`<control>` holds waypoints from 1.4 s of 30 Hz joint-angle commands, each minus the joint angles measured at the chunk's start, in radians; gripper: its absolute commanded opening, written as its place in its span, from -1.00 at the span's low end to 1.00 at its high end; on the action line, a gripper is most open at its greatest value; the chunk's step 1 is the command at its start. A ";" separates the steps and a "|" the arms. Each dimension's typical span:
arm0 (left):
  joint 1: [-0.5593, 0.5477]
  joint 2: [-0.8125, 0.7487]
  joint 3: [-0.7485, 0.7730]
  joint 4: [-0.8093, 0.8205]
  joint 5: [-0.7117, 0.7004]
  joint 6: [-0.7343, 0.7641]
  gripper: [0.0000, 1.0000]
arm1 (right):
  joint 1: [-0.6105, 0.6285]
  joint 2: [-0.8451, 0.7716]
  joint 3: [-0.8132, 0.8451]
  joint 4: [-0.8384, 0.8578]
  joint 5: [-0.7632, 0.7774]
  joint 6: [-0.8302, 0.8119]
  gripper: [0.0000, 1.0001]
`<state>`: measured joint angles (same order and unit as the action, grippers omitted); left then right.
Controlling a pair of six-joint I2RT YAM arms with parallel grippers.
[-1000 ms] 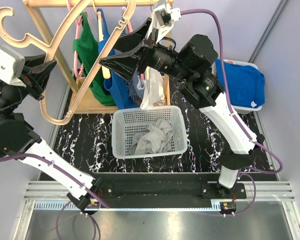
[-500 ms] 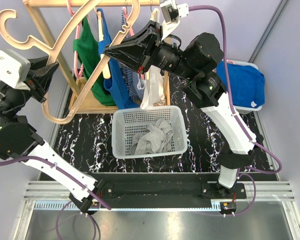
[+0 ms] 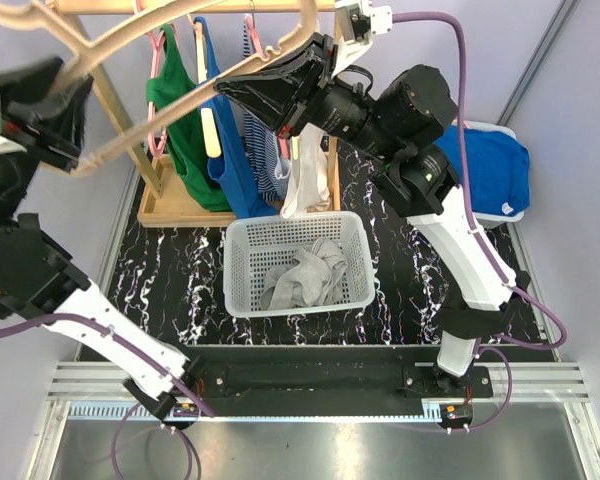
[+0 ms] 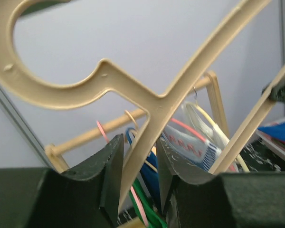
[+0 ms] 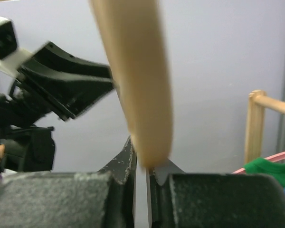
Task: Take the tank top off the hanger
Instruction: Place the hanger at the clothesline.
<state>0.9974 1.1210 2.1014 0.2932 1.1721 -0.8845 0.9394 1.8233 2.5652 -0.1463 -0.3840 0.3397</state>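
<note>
A bare beige hanger [image 3: 150, 122] hangs in the air high above the table's left half, with no cloth on it. My left gripper [image 3: 78, 128] stands open around its shoulder arm, and a gap shows beside the arm. My right gripper [image 3: 230, 92] is shut on the hanger's lower bar, whose blurred end meets the nearly closed fingertips [image 5: 145, 159]. A crumpled grey garment [image 3: 300, 275], apparently the tank top, lies in the white basket [image 3: 242, 300] below.
A wooden clothes rack [image 3: 180, 210] stands at the back left and carries green [image 3: 180, 110], blue [image 3: 235, 170], striped and white garments on other hangers. At the back right is a white bin with blue cloth [image 3: 480, 165]. The table is black marble.
Both arms have lifted the hanger higher and farther back. My right gripper, wide open a second ago, has closed on the hanger's lower bar. The left jaws have loosened around the shoulder arm.
</note>
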 commanded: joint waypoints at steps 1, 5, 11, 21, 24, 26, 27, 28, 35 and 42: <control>0.001 0.176 0.264 -0.184 -0.253 -0.036 -0.24 | -0.034 -0.075 0.012 -0.045 0.158 -0.174 -0.93; -0.003 0.177 0.228 -0.146 -0.204 -0.086 -0.18 | -0.051 -0.082 0.013 -0.070 0.249 -0.251 -0.95; -0.045 0.091 -0.014 0.085 -0.025 -0.220 0.11 | -0.105 -0.096 0.004 -0.075 0.292 -0.283 -0.98; -0.241 0.198 -0.095 0.065 0.152 -0.322 0.89 | -0.143 -0.341 -0.274 -0.075 0.324 -0.277 -1.00; -0.356 0.155 -0.095 -0.338 0.036 0.058 0.89 | -0.143 -0.418 -0.376 -0.061 0.306 -0.217 -1.00; -0.480 0.135 -0.099 -0.592 -0.106 0.327 0.87 | -0.143 -0.470 -0.424 -0.047 0.297 -0.191 -1.00; -0.518 0.132 -0.137 -0.621 -0.150 0.370 0.85 | -0.143 -0.487 -0.459 -0.041 0.300 -0.164 -1.00; -0.589 0.123 -0.167 -0.662 -0.204 0.433 0.80 | -0.143 -0.499 -0.470 -0.044 0.300 -0.151 -1.00; -0.991 0.103 -0.282 -0.824 -1.024 0.784 0.34 | -0.143 -0.627 -0.569 -0.056 0.310 -0.123 -0.99; -1.114 -0.074 -0.615 -0.747 -1.255 0.811 0.22 | -0.143 -0.674 -0.649 -0.064 0.306 -0.114 -0.98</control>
<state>-0.1101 1.1824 1.6066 -0.5041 0.1375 -0.1349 0.7982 1.1591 1.9438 -0.2512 -0.0708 0.1997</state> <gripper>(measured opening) 0.616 0.109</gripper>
